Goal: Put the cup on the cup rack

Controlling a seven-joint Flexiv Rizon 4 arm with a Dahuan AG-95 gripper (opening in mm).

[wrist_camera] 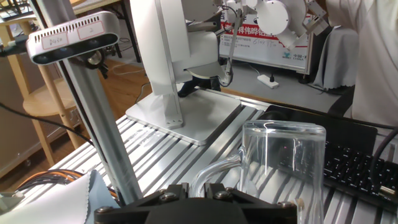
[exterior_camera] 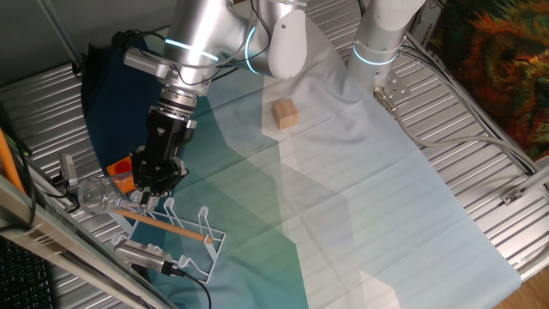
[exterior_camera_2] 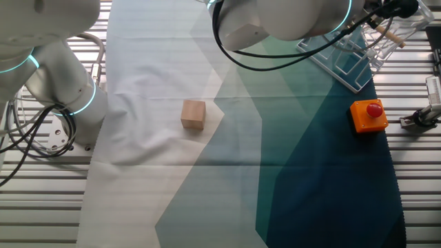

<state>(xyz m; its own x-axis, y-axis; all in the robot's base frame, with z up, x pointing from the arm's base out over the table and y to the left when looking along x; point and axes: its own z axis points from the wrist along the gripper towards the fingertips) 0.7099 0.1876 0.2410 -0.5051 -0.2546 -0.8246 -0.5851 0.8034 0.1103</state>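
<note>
- The tool (exterior_camera: 154, 199) hangs low at the cup rack (exterior_camera: 184, 230); it grips the cup by the handle.
- The cup (wrist_camera: 283, 165) is held just ahead of it; whether it is on a rack prong, I cannot tell.
- Probably release and retreat remain; whether placing does too, I cannot tell.

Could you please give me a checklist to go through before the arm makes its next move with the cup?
1. Gripper holding the cup: ok; the handle is between the fingers.
2. Cup seated on a prong of the cup rack: cannot tell; the clear plastic blurs against the wires.
3. Rack standing upright on the cloth: ok.
4. Orange block apart from the rack: ok.
5. Tan cube out of the way: ok.
</note>
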